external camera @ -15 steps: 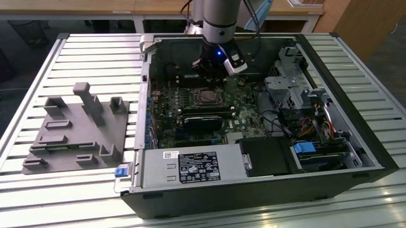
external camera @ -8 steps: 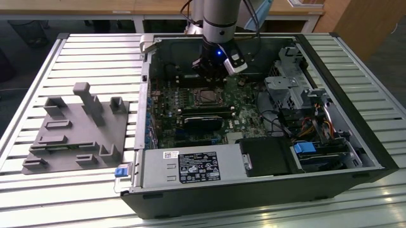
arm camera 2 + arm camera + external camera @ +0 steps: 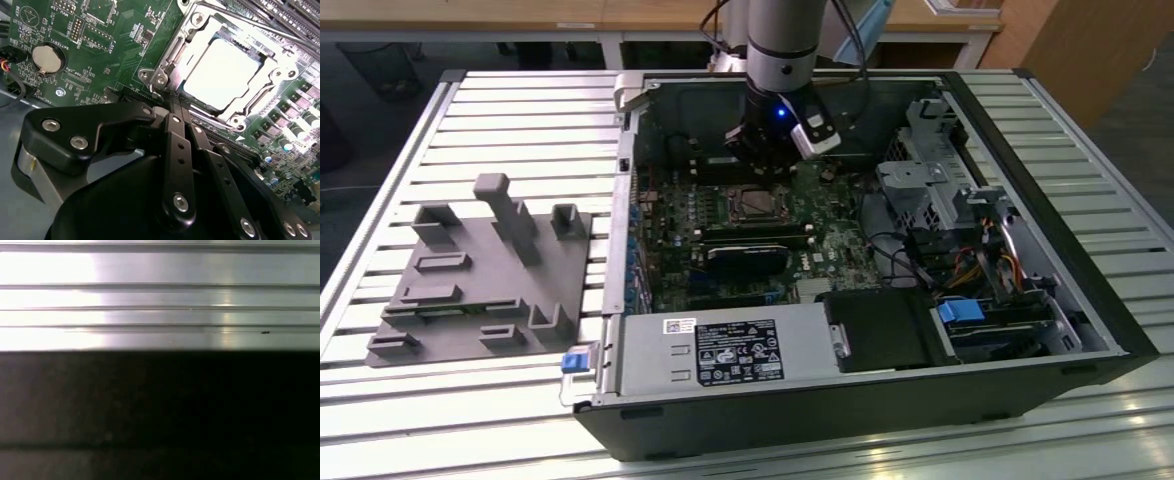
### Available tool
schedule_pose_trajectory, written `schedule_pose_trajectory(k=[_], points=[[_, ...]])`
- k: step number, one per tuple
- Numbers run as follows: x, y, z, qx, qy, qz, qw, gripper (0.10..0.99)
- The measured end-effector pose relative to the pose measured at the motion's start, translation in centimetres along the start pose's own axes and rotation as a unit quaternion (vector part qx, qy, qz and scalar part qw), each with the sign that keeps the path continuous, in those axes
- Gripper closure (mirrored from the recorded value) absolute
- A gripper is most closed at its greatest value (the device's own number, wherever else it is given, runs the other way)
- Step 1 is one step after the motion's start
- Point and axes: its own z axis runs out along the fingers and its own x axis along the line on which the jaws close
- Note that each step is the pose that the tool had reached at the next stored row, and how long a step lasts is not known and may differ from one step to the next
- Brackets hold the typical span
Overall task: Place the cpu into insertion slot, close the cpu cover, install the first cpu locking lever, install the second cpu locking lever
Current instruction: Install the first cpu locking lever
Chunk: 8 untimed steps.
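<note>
cpu (image 3: pixel 223 73) sits flat in the insertion slot (image 3: pixel 272 85), its pale silvery top bright in the second wrist view. the cpu cover (image 3: pixel 201 31) lies down over it, the thin metal frame ringing the chip on all sides with the chip showing through the cut-out centre. green circuit board (image 3: pixel 107 60) spreads around the socket, with a round coin cell battery (image 3: pixel 46 56) set well apart from it.

my gripper (image 3: pixel 172 111) has its black fingers (image 3: pixel 176 131) drawn together, their tips meeting at a narrow point right at the edge of the cover frame, by the corner nearest me. whether the tips pinch a thin lever there i cannot tell; nothing shows clearly between them.

in the exterior view my gripper (image 3: pixel 761 163) hangs low inside the open computer case (image 3: pixel 1014 330), just beyond the insertion slot (image 3: pixel 754 203) on the far side of the board. a black fan block (image 3: pixel 750 260) lies just on the near side of the socket. the case rests on a slatted metal table (image 3: pixel 467 420), and a grey moulded fixture (image 3: pixel 483 275) stands on the table toward the exterior view's left, well apart from the case.

the first wrist view shows bright metal slats (image 3: pixel 160 295) above a dark band.
</note>
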Motion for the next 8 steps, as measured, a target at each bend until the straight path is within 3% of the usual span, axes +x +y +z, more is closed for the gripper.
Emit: schedule_pose_trajectory(k=[8], points=[[-0.11,0.08,0.37,0.0013,0.0001,0.0,1.0,0.965]])
